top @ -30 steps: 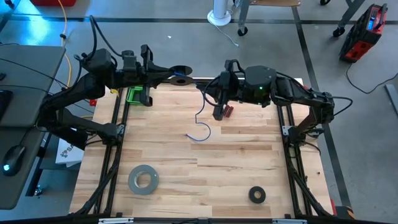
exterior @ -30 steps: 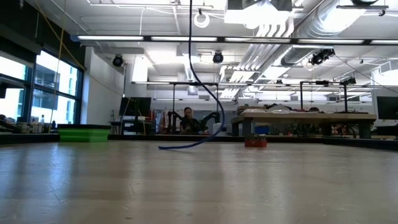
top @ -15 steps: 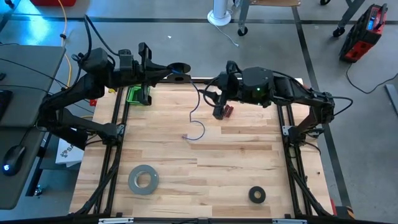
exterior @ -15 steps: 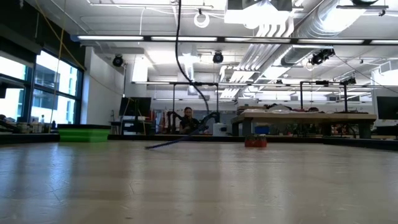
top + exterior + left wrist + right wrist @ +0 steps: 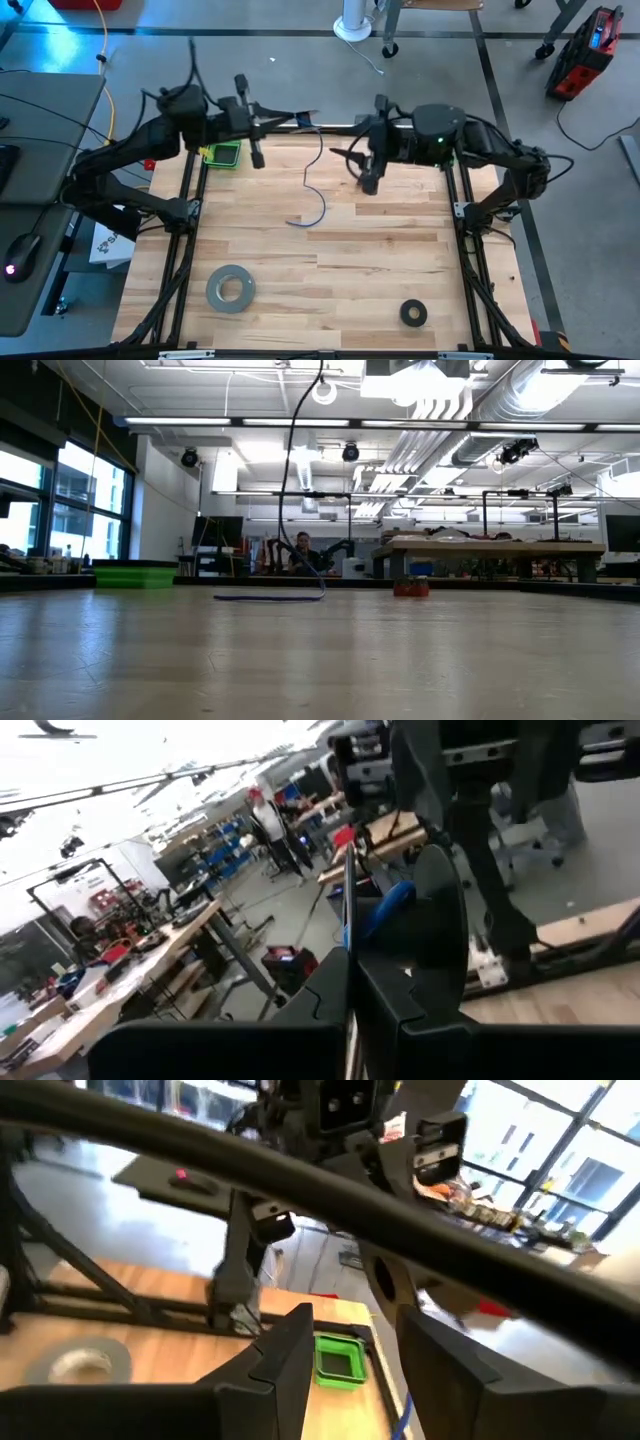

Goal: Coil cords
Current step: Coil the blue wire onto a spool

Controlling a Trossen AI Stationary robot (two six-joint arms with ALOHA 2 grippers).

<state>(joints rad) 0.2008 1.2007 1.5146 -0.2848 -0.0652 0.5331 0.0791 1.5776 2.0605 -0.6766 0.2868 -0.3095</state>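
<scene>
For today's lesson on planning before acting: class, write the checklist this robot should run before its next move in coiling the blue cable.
1. Left pincer shut on blue cable: ok.
2. Right pincer open, apart from the cable: ok.
3. Cable's free end resting on table: ok.
4. Cable clear of grey tape roll: ok.
5. Coil formed: not ok, one loose hook only.

grey concrete floor around the table, tall windows on the left, ceiling strip lights, exposed ducts, workbench far right, grey desk with mouse at left
</scene>
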